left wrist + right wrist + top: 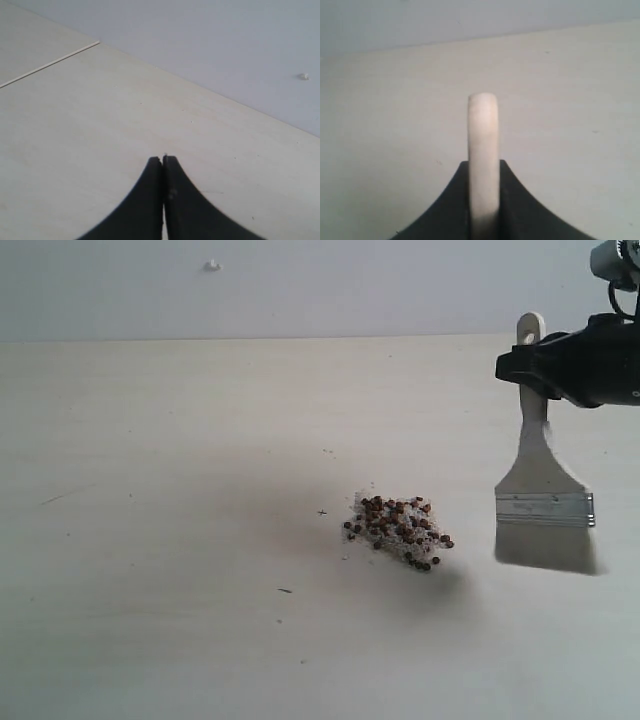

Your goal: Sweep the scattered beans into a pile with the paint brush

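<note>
Right claw [484,165] clamps the paint brush [545,502] beside the pile [398,530]; left claw [163,159] closed empty.

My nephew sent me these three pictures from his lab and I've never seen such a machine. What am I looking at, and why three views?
It is a robot with two arms, each ending in a two-fingered gripper. One picture comes from a camera off the arms; the other two come from a camera on each wrist. On the pale table lies a pile of small brown beans mixed with whitish crumbs. The right gripper is shut on the handle of a paint brush, held upright beside the pile, apart from it. Its wrist picture shows the handle's end between the jaws. The left gripper is shut and holds nothing, over bare table.
</note>
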